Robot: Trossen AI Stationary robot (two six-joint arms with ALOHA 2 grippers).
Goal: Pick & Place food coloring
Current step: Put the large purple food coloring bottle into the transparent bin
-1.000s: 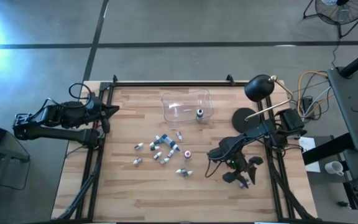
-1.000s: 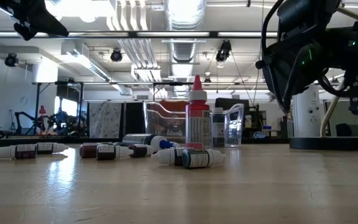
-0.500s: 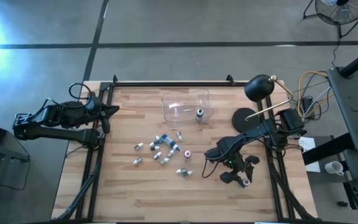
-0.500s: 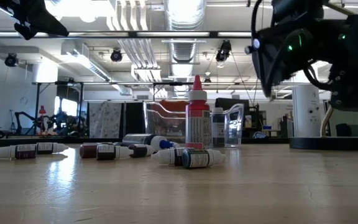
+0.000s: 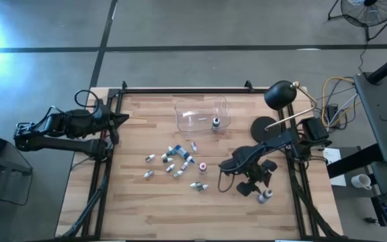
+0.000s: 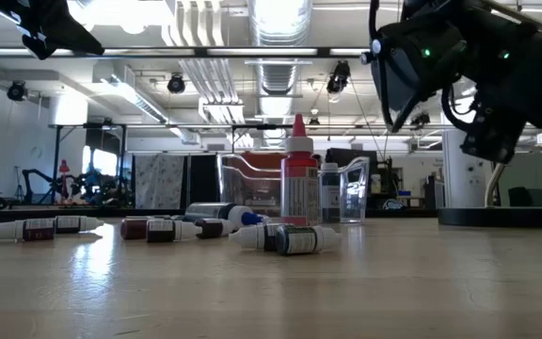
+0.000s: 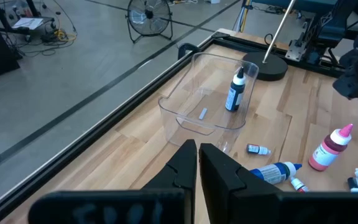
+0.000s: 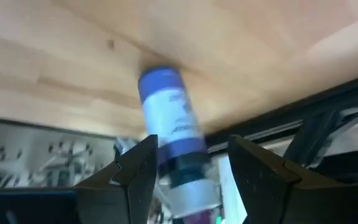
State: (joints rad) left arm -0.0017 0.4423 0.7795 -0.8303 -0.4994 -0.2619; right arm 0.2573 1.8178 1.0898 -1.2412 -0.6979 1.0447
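Several tiny food coloring bottles (image 5: 173,161) lie on their sides mid-table. A pink-capped one (image 5: 201,166) stands upright among them and shows in the low view (image 6: 297,174). One dark bottle (image 5: 216,123) stands in the clear tub (image 5: 201,113). My right gripper (image 5: 255,186) is low over the table's near right part, open. A blue-labelled bottle (image 8: 169,134) with a pinkish cap shows between its fingers, and beside the gripper in the high view (image 5: 266,195). My left gripper (image 7: 197,155) waits shut and empty at the table's left edge (image 5: 116,121). My right gripper is open around the blue-labelled bottle's cap end (image 8: 182,186). The bottle lies along the fingers, close against one finger (image 8: 138,168), with a gap to the other. The picture is blurred, so I cannot tell whether that finger touches it.
A black desk lamp (image 5: 281,94) with a round base (image 5: 266,128) stands at the far right, just beyond my right arm. The table's right frame rail (image 5: 299,195) runs close to the gripper. Bare wood lies along the near edge (image 5: 180,215).
My right gripper has turned about at the wrist over the near right part of the table and come down a little. The blue-labelled bottle stays at about the same spot beside it.
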